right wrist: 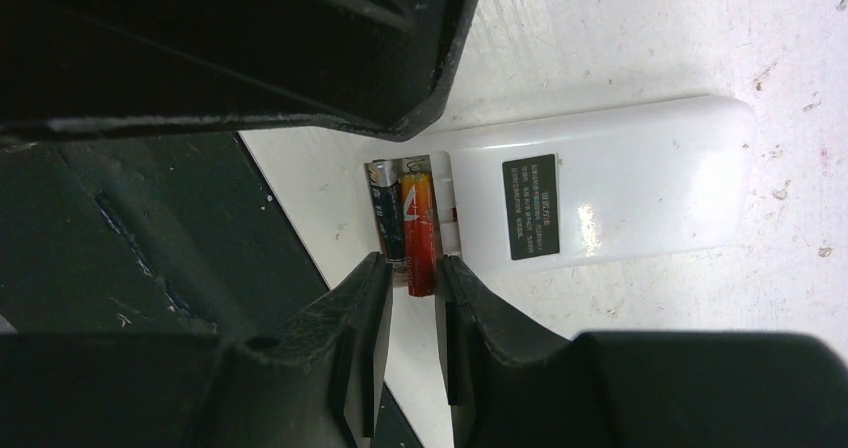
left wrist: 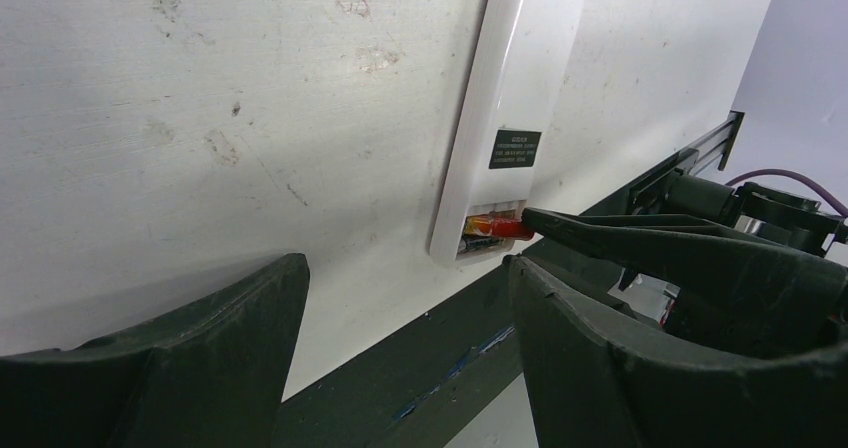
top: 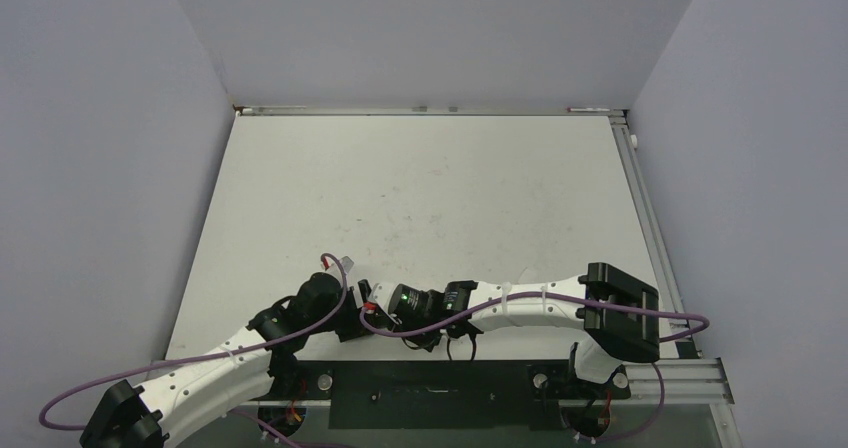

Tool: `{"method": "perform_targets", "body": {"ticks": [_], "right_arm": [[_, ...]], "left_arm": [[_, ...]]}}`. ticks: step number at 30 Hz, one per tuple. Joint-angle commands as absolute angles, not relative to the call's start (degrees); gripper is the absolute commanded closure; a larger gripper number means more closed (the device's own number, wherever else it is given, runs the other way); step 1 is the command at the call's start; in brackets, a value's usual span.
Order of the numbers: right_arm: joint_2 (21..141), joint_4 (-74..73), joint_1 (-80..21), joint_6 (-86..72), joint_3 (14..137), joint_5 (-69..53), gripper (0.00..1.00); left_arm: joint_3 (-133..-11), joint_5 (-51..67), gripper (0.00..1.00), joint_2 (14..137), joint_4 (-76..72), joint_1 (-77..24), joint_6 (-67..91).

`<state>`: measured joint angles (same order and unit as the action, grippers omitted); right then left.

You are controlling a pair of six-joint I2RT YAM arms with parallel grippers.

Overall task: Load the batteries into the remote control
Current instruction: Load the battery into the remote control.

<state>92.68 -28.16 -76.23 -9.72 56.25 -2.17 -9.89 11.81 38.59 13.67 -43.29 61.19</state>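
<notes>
The white remote control (right wrist: 600, 193) lies back up on the table, with a black label and its battery bay open at the near end. A dark battery (right wrist: 385, 213) lies in the bay. A red-orange battery (right wrist: 418, 233) sits beside it with one end sticking out. My right gripper (right wrist: 412, 263) is shut on that end. The left wrist view shows the remote (left wrist: 515, 78), the red battery (left wrist: 495, 228) and a right finger (left wrist: 640, 248) reaching it. My left gripper (left wrist: 405, 268) is wide open and empty just short of the remote. In the top view both grippers (top: 365, 316) meet and hide the remote.
The black front rail (left wrist: 420, 368) runs right beside the remote's open end, also seen in the right wrist view (right wrist: 150, 238). A left finger (right wrist: 300, 48) hangs over the bay. The white table (top: 420, 188) stretches back to grey walls.
</notes>
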Motion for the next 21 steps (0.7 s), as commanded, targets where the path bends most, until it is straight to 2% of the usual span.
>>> {"method": "perform_targets", "body": {"ticks": [1,16,21], "right_arm": [[92.6,-28.1,-76.7,-10.7,58.0,-1.3,0.75],[81.5,-27.0,-76.7,-19.7,55.1,6.3,0.71],[74.9,-25.1,-76.0,-27.4,50.6,11.9,0.7]], "left_arm": [[-9.8,12.1,0.29,38.8,14.2,-42.9,60.3],[-10.1,14.2,0.29,42.5,10.0,-42.9,60.1],[-10.6,15.4,0.34,45.8,7.3,-42.9,59.6]]}}
